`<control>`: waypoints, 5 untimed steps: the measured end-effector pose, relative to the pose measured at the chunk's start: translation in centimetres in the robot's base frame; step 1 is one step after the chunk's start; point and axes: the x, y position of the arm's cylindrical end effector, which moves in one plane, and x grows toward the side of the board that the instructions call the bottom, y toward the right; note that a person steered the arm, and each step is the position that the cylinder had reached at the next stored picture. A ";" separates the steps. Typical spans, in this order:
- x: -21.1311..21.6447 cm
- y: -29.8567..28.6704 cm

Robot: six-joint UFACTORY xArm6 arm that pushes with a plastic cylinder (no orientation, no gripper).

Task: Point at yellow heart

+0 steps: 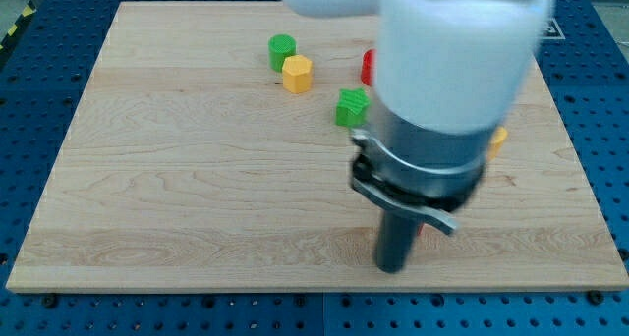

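Yellow heart not identifiable: yellow block (297,74) near green cylinder (282,50), orange sliver (498,138) behind arm. My tip (392,268) far below; approach pending. No claw, nothing held.

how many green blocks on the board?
2 visible: a green cylinder near the view's top, a green block at the arm's left edge. The arm may hide others.
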 end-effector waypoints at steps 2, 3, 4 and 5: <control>0.4 11.0; -2.2 14.2; -6.8 14.5; -11.3 14.5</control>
